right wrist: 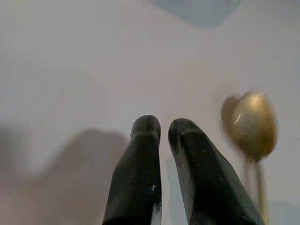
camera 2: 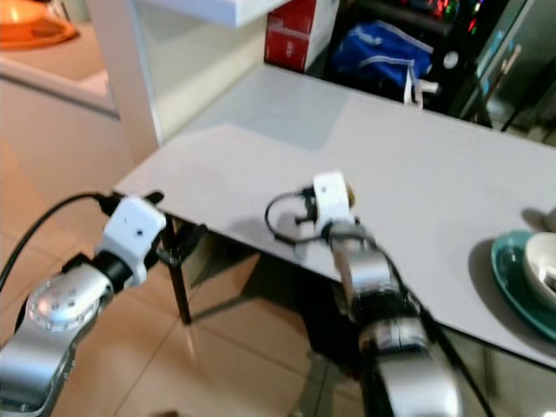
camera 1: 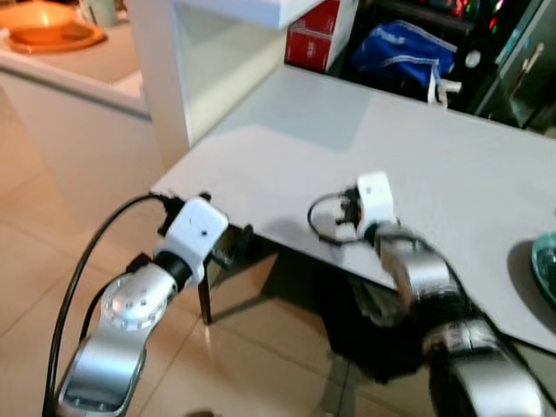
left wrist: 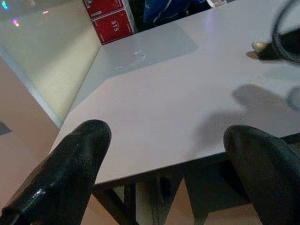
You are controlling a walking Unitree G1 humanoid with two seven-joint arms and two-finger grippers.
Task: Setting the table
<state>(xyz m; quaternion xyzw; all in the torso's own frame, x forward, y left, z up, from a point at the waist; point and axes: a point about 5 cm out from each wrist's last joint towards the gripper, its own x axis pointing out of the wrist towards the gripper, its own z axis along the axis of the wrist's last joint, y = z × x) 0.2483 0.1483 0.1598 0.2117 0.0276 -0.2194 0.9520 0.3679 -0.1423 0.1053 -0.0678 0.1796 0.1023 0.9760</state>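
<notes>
A white table [camera 1: 434, 165] stands before me. On it lies a gold spoon [right wrist: 253, 123], its bowl just beside my right gripper [right wrist: 164, 127]. That gripper is down at the table top near the front edge, shut with nothing between its fingers. My left gripper [left wrist: 166, 136] is open at the table's near left corner, level with its edge and holding nothing. At the far right of the table sits a teal plate [camera 2: 512, 278] with a white bowl [camera 2: 543, 265] on it.
A white shelf post [camera 1: 174, 69] rises at the table's back left. A red box [camera 1: 313, 35] and a blue bag [camera 1: 404, 48] sit behind the table. An orange dish [camera 1: 48, 30] rests on a counter at far left. Tiled floor [camera 1: 35, 261] lies below.
</notes>
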